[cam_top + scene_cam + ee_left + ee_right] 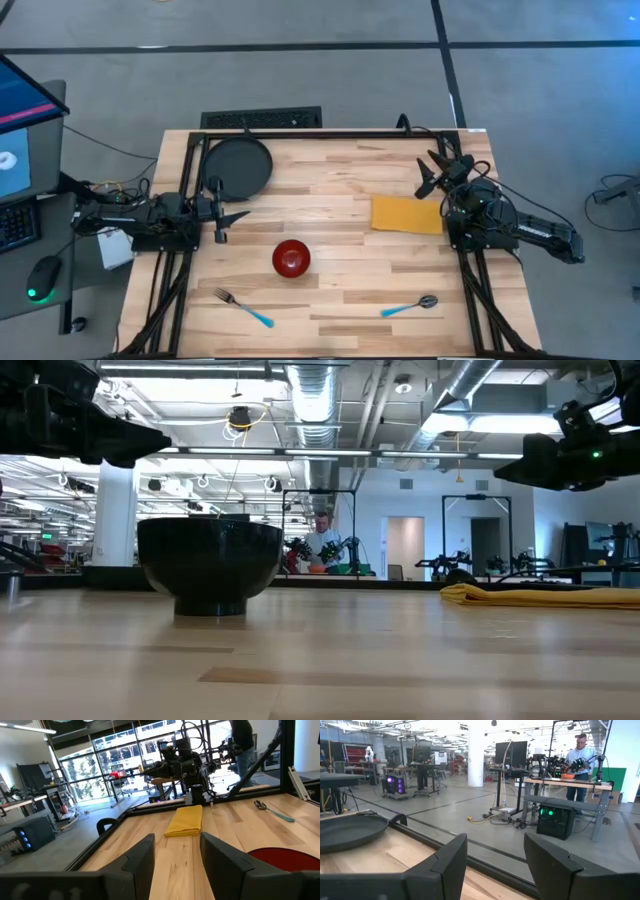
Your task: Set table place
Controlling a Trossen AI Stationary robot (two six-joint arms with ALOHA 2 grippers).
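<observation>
The round black plate (238, 166) lies near the table's far left corner and also shows in the right wrist view (350, 830). The small red bowl (291, 257) stands upright on its foot mid-table. The yellow napkin (407, 213) lies flat on the right. The blue-handled fork (243, 307) and spoon (410, 306) lie near the near edge. My left gripper (232, 213) hovers open at the left edge, pointing right, above the table between plate and bowl. My right gripper (430, 172) hovers open just beyond the napkin's far right corner.
The light-wood table (340, 180) has bare planks between the plate, the bowl and the napkin. Black frame rails (330, 133) run along the far edge and both sides. A desk with a monitor and mouse (40, 275) stands left of the table. A person stands far off in the room (322, 540).
</observation>
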